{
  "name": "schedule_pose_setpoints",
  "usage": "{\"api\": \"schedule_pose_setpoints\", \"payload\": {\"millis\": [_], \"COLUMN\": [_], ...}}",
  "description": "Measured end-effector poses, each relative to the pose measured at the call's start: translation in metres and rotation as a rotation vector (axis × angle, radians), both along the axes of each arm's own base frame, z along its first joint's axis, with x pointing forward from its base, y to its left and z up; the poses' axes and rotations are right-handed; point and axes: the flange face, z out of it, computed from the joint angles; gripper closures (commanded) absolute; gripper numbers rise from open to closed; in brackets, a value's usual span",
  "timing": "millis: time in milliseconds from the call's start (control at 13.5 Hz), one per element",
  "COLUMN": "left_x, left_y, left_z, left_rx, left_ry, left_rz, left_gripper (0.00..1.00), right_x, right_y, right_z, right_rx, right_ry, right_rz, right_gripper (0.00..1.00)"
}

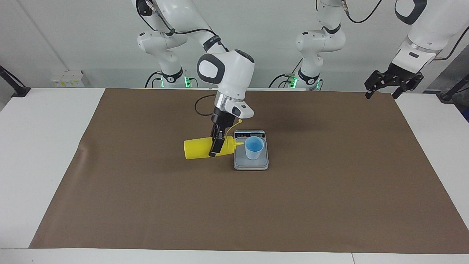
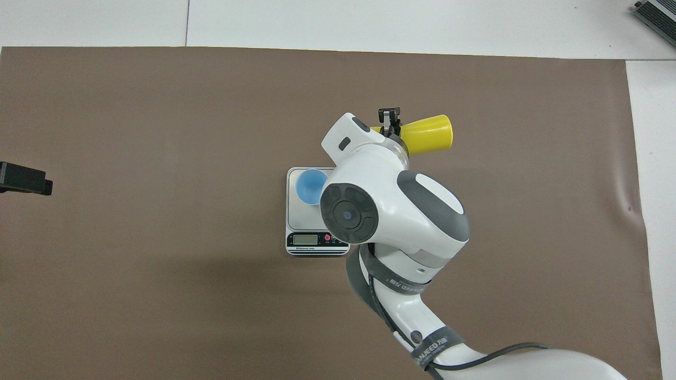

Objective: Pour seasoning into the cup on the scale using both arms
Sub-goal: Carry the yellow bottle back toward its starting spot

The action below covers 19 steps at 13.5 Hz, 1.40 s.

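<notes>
Holding the yellow seasoning bottle (image 1: 203, 147) on its side, my right pincer (image 1: 217, 143) is clamped around the bottle's body near the cap end, at the middle of the brown mat (image 1: 146, 205) that covers the white surface (image 1: 36, 146). The bottle hangs level above the mat, its nozzle pointing toward the light-blue cup (image 1: 254, 147) and stopping just short of the cup's rim, over the edge of the scale (image 1: 251, 163); its flat base points toward the right arm's end of the surface. From overhead I see only the bottle's base end (image 2: 429, 134) past the right arm's wrist, with one black finger (image 2: 390, 116) showing beside it. The cup stands upright on the scale's grey plate, and in the overhead view the cup (image 2: 309, 186) sits on the part of the plate farther from the robots, while the dark display strip runs along the scale's (image 2: 301, 221) nearer edge. My left pincer (image 1: 381, 88) waits raised over the mat toward the left arm's end, fingers spread apart and holding nothing; overhead, only a dark tip of it (image 2: 24, 179) enters the view.
</notes>
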Motion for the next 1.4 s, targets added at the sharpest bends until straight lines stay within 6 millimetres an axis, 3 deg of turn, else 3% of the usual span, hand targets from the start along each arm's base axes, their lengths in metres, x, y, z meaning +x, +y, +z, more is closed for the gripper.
{"api": "schedule_pose_setpoints", "payload": {"millis": [370, 665, 739, 961, 1182, 1404], "left_x": [0.0, 0.0, 0.0, 0.0, 0.0, 0.0], "left_y": [0.0, 0.0, 0.0, 0.0, 0.0, 0.0], "left_z": [0.0, 0.0, 0.0, 0.0, 0.0, 0.0], "left_rx": [0.0, 0.0, 0.0, 0.0, 0.0, 0.0], "left_ry": [0.0, 0.0, 0.0, 0.0, 0.0, 0.0], "left_rz": [0.0, 0.0, 0.0, 0.0, 0.0, 0.0], "left_gripper": [0.0, 0.0, 0.0, 0.0, 0.0, 0.0], "right_x": [0.009, 0.009, 0.009, 0.013, 0.016, 0.009], "right_y": [-0.05, -0.091, -0.105, -0.172, -0.223, -0.251], "right_z": [0.022, 0.052, 0.06, 0.079, 0.072, 0.045], "right_rx": [0.198, 0.365, 0.432, 0.59, 0.764, 0.932], "right_ry": [0.148, 0.223, 0.264, 0.349, 0.398, 0.435], "right_rz": [-0.145, -0.239, -0.246, -0.235, -0.224, -0.223], "right_gripper": [1.0, 1.0, 1.0, 1.0, 1.0, 1.0]}}
